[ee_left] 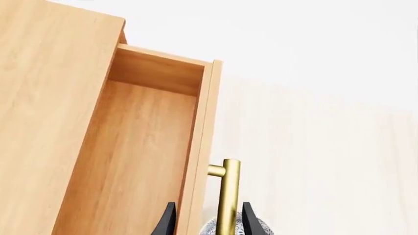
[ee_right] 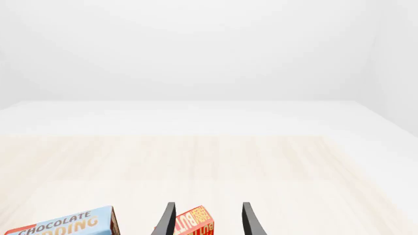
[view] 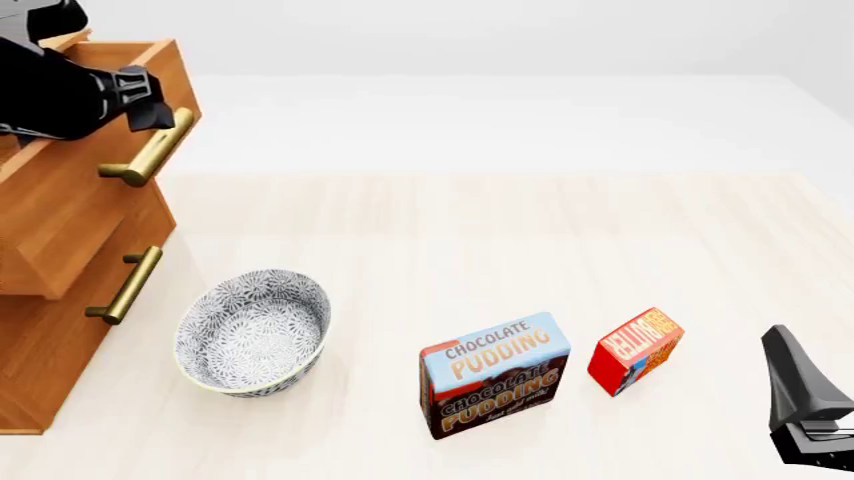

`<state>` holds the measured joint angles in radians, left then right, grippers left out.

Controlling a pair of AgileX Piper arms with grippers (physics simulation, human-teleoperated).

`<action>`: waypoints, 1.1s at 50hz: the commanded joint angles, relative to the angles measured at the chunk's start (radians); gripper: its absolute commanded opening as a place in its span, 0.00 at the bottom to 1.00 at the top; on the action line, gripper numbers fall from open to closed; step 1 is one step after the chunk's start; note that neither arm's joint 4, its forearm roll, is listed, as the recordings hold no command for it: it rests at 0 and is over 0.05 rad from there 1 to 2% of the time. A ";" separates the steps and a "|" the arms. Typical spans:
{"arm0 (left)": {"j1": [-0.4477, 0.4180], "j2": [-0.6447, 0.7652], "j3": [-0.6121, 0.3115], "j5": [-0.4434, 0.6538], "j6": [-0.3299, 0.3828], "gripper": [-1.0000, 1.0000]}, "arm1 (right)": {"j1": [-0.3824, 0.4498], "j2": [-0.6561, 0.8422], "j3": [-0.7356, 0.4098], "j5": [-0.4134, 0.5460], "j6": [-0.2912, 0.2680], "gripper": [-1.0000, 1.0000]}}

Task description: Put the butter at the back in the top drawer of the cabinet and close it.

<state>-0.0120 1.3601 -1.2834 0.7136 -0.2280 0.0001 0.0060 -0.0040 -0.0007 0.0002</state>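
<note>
The butter [view: 635,350] is a small red box with an orange label, standing on the table right of the pudding box. In the right wrist view the butter [ee_right: 196,223] shows ahead, between my right gripper's [ee_right: 207,221] open fingers, and nothing is held. In the front view that right gripper [view: 805,405] sits at the lower right, apart from the box. The cabinet [view: 40,370] stands at the left with its top drawer [ee_left: 144,156] pulled out and empty. My left gripper [ee_left: 207,223] is open, its fingers either side of the brass handle [ee_left: 226,193] without pinching it.
A blue-and-brown Chocolate Pudding box [view: 494,375] stands left of the butter. A patterned bowl [view: 254,330] rests in front of the cabinet, below the open drawer. The lower drawer handle [view: 127,285] is shut against the cabinet front.
</note>
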 commanded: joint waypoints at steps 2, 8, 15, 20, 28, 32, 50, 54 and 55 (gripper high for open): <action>-0.025 0.058 0.021 -0.006 0.011 1.00 | 0.000 0.000 0.000 0.000 0.000 1.00; -0.031 0.060 0.023 -0.007 0.014 1.00 | 0.000 0.000 0.000 0.000 0.000 1.00; -0.042 0.064 0.023 -0.009 0.023 1.00 | 0.000 0.000 0.000 0.000 0.000 1.00; -0.054 0.062 0.027 -0.009 0.029 1.00 | 0.000 0.000 0.000 0.000 0.000 1.00; -0.058 0.062 0.028 -0.009 0.031 1.00 | 0.000 0.000 0.000 0.000 0.000 1.00; -0.065 0.065 0.030 -0.011 0.034 1.00 | 0.000 0.000 0.000 0.000 0.000 1.00; -0.095 0.067 0.040 -0.020 0.032 1.00 | 0.000 0.000 0.000 0.000 0.000 1.00; -0.099 0.067 0.040 -0.021 0.032 1.00 | 0.000 0.000 0.000 0.000 0.000 1.00; -0.103 0.067 0.041 -0.021 0.031 1.00 | 0.000 0.000 0.000 0.000 0.000 1.00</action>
<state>-0.0821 1.3648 -1.2810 0.7012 -0.2256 0.0001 0.0061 -0.0040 -0.0006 0.0000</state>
